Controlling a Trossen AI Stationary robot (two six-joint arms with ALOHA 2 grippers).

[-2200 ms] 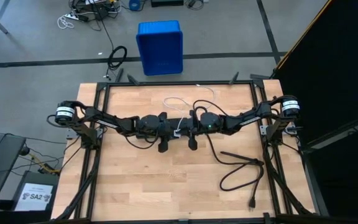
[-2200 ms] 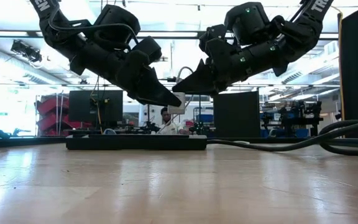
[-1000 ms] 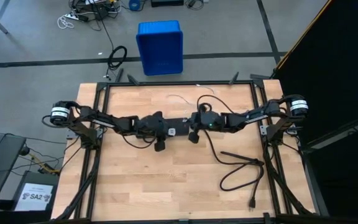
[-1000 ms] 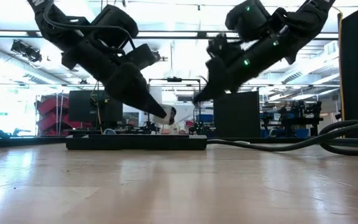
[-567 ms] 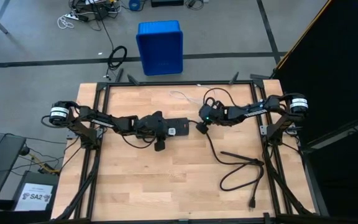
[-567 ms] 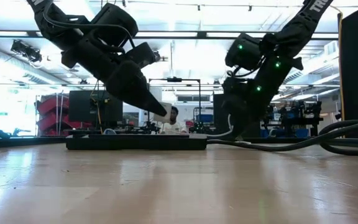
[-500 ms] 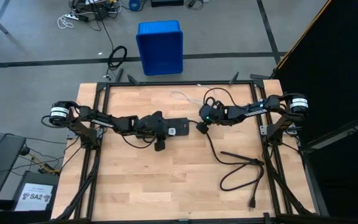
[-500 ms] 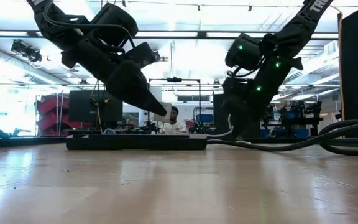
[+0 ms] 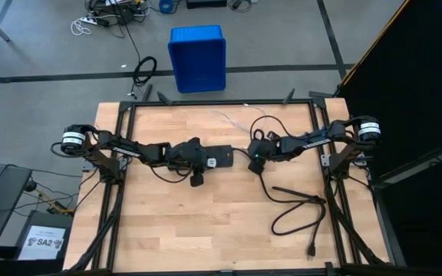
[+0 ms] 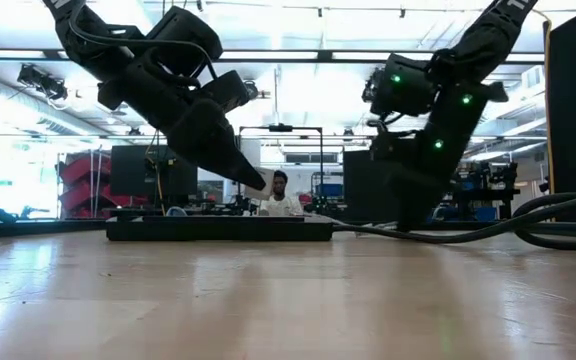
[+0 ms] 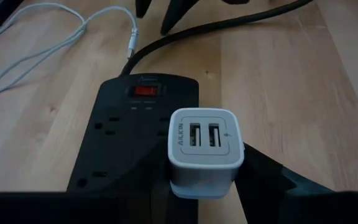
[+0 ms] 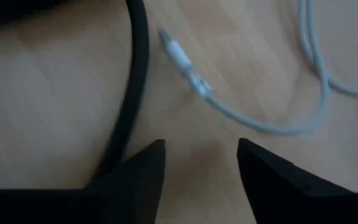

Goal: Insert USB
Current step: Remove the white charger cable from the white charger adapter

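Note:
My left gripper (image 9: 208,162) is shut on a white two-port USB charger (image 11: 205,148), which it holds just above the black power strip (image 11: 129,134) at mid-table. The USB, a thin white cable (image 12: 316,87) with its small plug (image 12: 182,59), lies loose on the wood beyond the strip's switch end. My right gripper (image 12: 201,165) stands open and points down, just above the table. It is beside the thick black cord (image 12: 135,81) and a little short of the plug, with nothing between its fingers. My left gripper pinches the charger's rear part (image 11: 229,177) between its two fingers (image 11: 272,183), one on each side of the white body. The fingers slant down from the table's left. The charger is clear of the strip, its port face turned toward my left wrist camera.
The black cord (image 9: 290,207) runs from the strip's right end and loops over the table's near right part. A blue bin (image 9: 197,57) stands on the floor beyond the far edge. Bare wood lies along the near and left sides.
My right gripper has left the space above the strip, gone toward the table's right edge and sunk close to the wood, tipping until its fingers point down beside the black cord. My left gripper and the charger have shifted slightly left and down.

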